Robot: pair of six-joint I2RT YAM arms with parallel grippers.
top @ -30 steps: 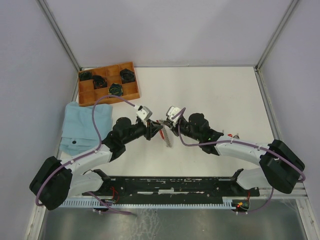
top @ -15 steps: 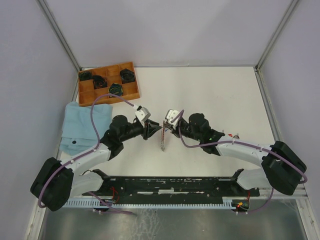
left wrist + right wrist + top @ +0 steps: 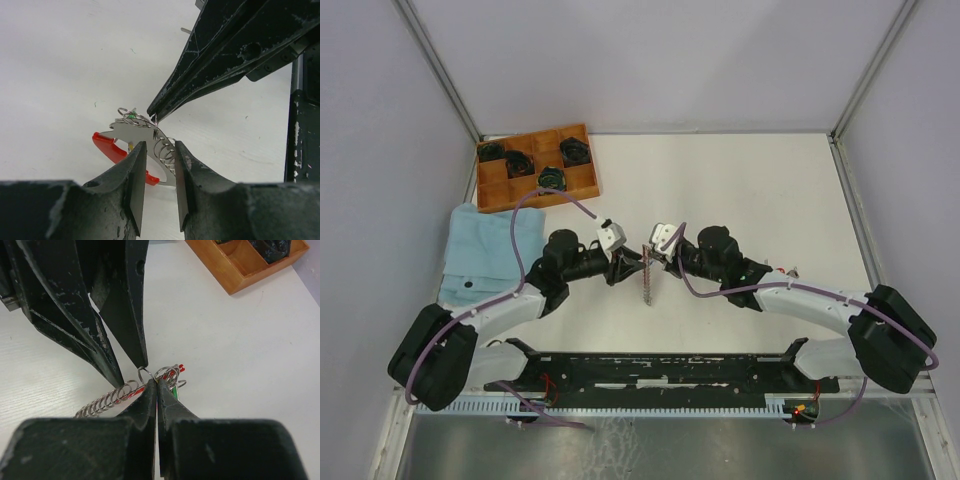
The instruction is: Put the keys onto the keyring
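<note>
Right gripper point(image 3: 157, 385) is pinched tight on the keyring point(image 3: 145, 374), held over the table point(image 3: 740, 190), chain point(image 3: 647, 287) dangling. Left gripper point(image 3: 156, 160) stands narrowly apart with no key between its fingers; I judge threading under way, unfinished

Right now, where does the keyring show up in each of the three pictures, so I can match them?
Top external: the keyring hangs near picture centre.
Left wrist: keyring low centre, between the fingers of the left end effector.
Right wrist: keyring low centre, at the tip of the right end effector.
Shared landmark: both end effectors meeting tip to tip at it.
</note>
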